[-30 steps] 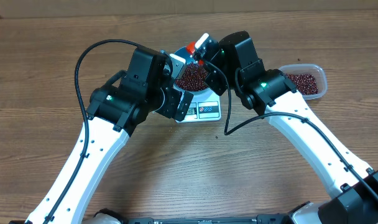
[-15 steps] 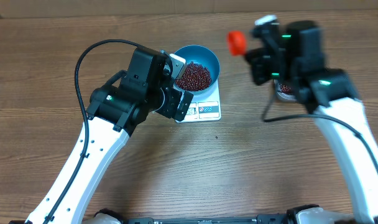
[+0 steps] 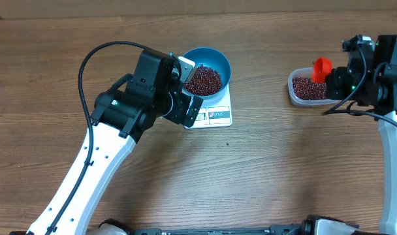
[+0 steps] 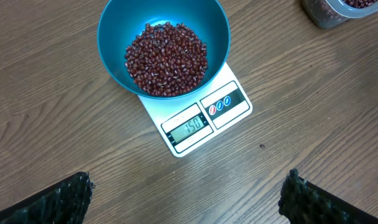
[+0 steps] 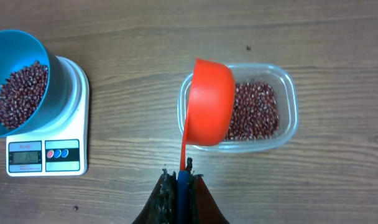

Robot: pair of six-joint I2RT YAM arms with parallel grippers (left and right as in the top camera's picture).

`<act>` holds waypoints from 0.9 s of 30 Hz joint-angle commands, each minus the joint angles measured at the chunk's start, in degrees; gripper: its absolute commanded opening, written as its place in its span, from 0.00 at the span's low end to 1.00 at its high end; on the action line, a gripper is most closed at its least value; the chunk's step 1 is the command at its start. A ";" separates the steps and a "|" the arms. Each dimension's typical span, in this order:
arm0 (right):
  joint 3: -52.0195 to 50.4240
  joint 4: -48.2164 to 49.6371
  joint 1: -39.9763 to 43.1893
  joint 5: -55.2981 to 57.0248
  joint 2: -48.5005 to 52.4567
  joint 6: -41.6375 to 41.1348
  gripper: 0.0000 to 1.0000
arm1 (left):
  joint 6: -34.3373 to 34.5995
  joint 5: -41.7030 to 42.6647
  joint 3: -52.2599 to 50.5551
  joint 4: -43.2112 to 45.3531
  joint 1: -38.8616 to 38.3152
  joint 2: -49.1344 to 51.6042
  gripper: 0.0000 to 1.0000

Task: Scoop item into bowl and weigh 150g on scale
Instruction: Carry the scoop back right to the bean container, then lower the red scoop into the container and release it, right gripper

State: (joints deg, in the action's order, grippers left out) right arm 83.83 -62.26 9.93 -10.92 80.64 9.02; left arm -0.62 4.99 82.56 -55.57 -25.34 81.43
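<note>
The blue bowl stands on the white scale, holding a heap of dark red beans. My left gripper hovers open above the wood just in front of the scale, with nothing between its fingers. My right gripper is shut on the blue-and-red handle of a red scoop. The scoop hangs tilted on its side above the left end of the clear tub.
The clear plastic tub with more beans sits on the wooden table at the right, and shows at the top right corner of the left wrist view too. The left arm stands beside the scale.
My right arm has swung the scoop away from the bowl, rightward across the table, to above the tub. The left arm has not moved.
</note>
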 commanded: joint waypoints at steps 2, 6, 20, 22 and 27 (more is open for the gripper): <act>0.87 -0.52 -0.22 -1.84 0.13 0.44 0.04 | -1.11 0.81 0.46 0.09 0.20 0.26 1.00; 0.87 -2.97 -0.55 -14.73 0.04 10.67 0.04 | -1.11 0.79 0.46 0.09 0.20 0.26 1.00; -0.85 6.69 0.48 4.02 3.72 -19.45 0.04 | -1.11 0.79 0.46 0.09 0.20 0.26 1.00; -1.77 7.78 0.55 4.02 6.27 -26.67 0.04 | -1.11 0.79 0.46 0.09 0.20 0.26 1.00; -2.82 6.99 1.55 3.98 12.37 -41.11 0.04 | -1.11 0.81 0.46 0.09 0.20 0.26 1.00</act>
State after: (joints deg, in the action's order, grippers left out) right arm 82.13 -54.92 10.44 -8.01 90.26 -19.05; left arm -0.64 4.99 82.56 -55.57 -25.34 81.43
